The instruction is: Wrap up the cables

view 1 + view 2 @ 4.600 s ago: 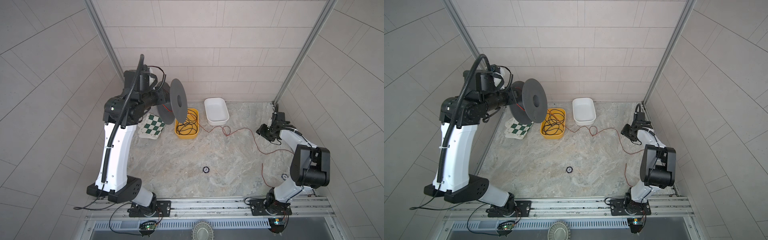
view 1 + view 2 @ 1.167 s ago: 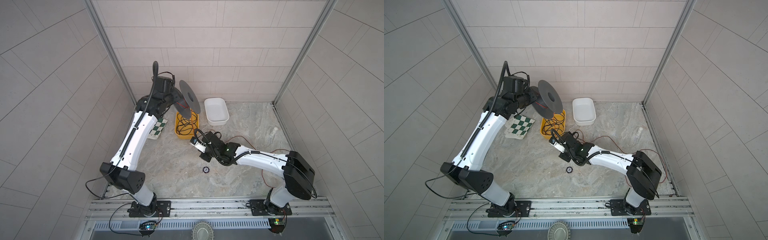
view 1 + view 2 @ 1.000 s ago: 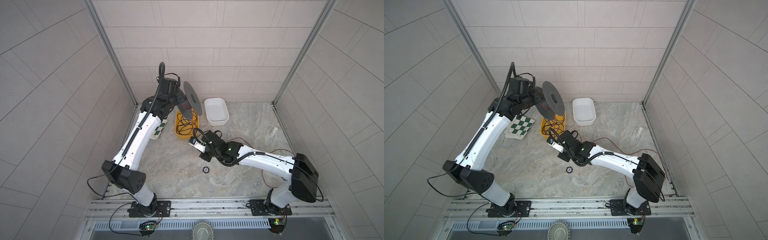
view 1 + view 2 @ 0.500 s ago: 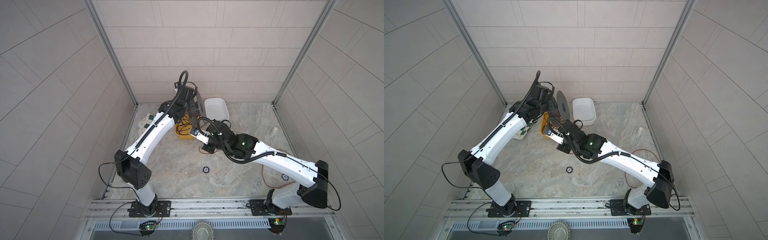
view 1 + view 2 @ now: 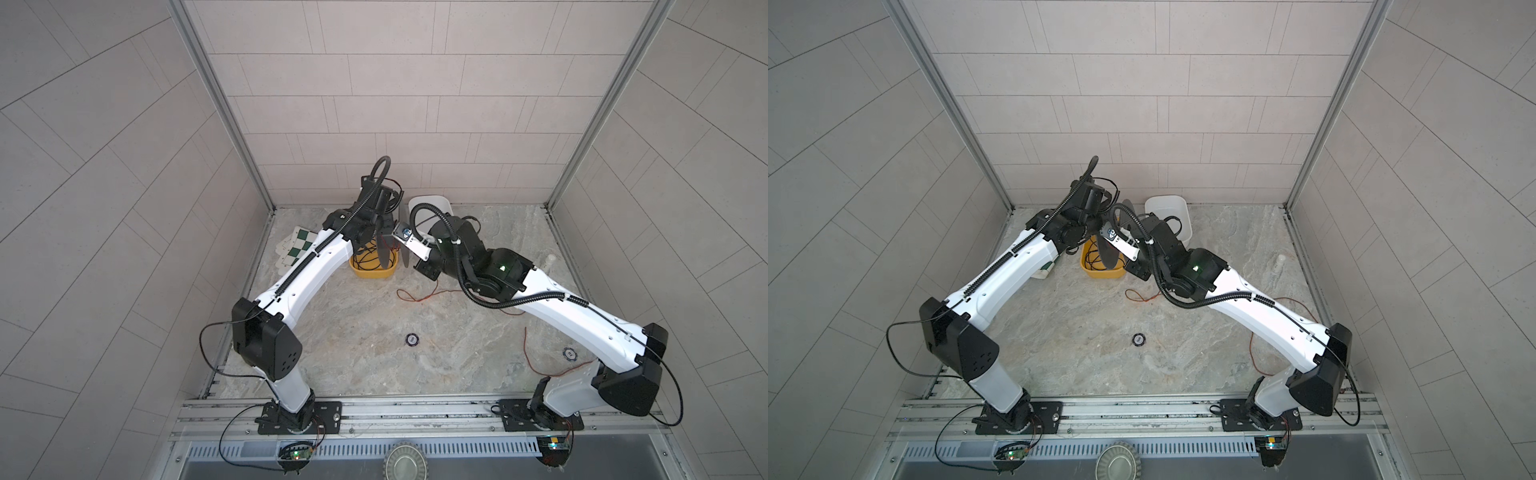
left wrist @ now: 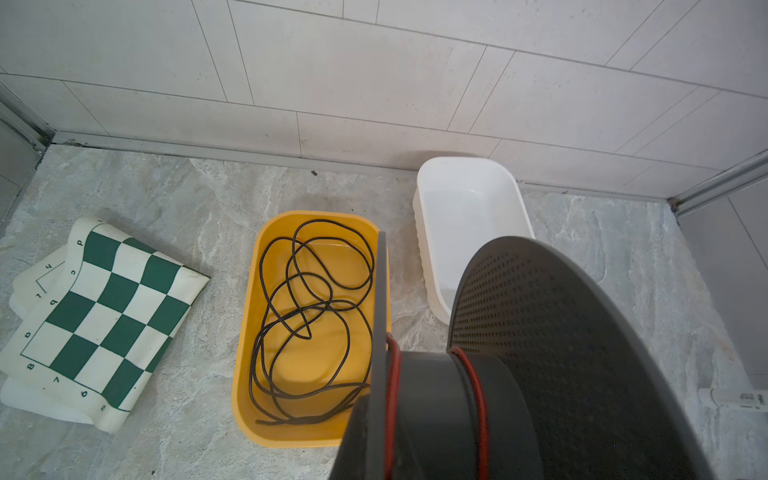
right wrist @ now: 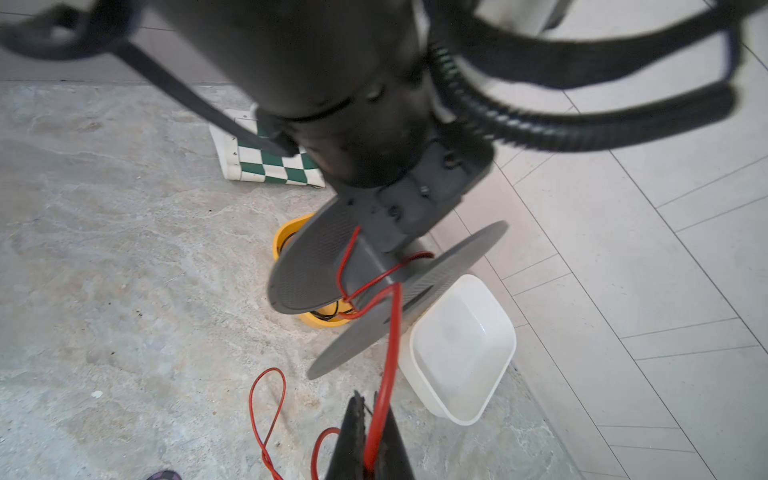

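Over the grey stone table [image 5: 353,332], two big white and black arms, left arm [image 5: 307,274] and right arm [image 5: 552,307], leaning in toward the back wall and nearly meeting. Near that wall, side by side, a white tub [image 6: 465,232] and a yellow tub [image 6: 316,436], with a thin black cable [image 6: 305,309] in a loose pile inside the yellow one. Beside the yellow tub, a folded green and white chess mat [image 6: 104,307]. Up in the air above the two tubs, a dark grey spool [image 7: 307,266], carried on the left gripper [image 7: 390,237], squeezed shut, fingers hidden by the spool. Around the spool's middle, a few turns of the red wire [image 7: 392,332]. Runs from there into the right gripper [image 7: 370,415], pinched tight between both fingers. Past that, lies in loose loops on the table and trails off toward the right arm's base. Near the table's middle, a little round chip [image 5: 411,339], and by the right arm a second chip [image 5: 570,353].
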`<state>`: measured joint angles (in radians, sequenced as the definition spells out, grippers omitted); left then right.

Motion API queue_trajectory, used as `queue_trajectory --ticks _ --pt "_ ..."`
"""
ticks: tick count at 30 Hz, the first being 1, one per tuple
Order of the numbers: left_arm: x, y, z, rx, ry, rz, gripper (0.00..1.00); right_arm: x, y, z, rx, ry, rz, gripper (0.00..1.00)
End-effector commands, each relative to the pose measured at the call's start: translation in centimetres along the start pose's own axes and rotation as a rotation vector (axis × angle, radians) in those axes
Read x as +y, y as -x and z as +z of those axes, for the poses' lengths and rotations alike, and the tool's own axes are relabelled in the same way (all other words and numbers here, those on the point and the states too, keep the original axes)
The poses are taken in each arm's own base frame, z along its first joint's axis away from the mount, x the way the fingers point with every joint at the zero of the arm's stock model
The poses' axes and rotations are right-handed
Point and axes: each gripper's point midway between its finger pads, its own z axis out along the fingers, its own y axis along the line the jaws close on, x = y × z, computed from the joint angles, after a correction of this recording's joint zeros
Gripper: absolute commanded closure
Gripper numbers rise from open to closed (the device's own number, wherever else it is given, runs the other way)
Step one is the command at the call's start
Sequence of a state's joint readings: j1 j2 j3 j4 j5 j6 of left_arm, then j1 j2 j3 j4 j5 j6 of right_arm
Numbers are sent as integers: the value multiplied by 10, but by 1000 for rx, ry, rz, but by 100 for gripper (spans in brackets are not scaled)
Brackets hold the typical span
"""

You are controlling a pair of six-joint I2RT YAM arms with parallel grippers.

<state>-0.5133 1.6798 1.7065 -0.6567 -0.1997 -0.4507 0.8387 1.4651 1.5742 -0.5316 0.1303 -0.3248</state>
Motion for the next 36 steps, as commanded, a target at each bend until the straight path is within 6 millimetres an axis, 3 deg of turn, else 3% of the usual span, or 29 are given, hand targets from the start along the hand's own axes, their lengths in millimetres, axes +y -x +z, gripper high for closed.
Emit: queue_trajectory --ticks 1,12,21,30,36 --pt "-6 13 -27 -54 -56 51 100 -11 -1 3 17 -1 5 100" --pt "-20 -9 -35 37 -154 201 100 -52 -4 29 37 -8 96 100" --pt "-29 -13 -70 96 -258 302 100 -82 -32 67 131 23 211 100" --pt "-27 8 -109 105 -365 198 100 -83 -71 96 123 93 366 99" --pt "-23 29 -131 94 -427 90 100 -65 -88 109 51 231 500 86"
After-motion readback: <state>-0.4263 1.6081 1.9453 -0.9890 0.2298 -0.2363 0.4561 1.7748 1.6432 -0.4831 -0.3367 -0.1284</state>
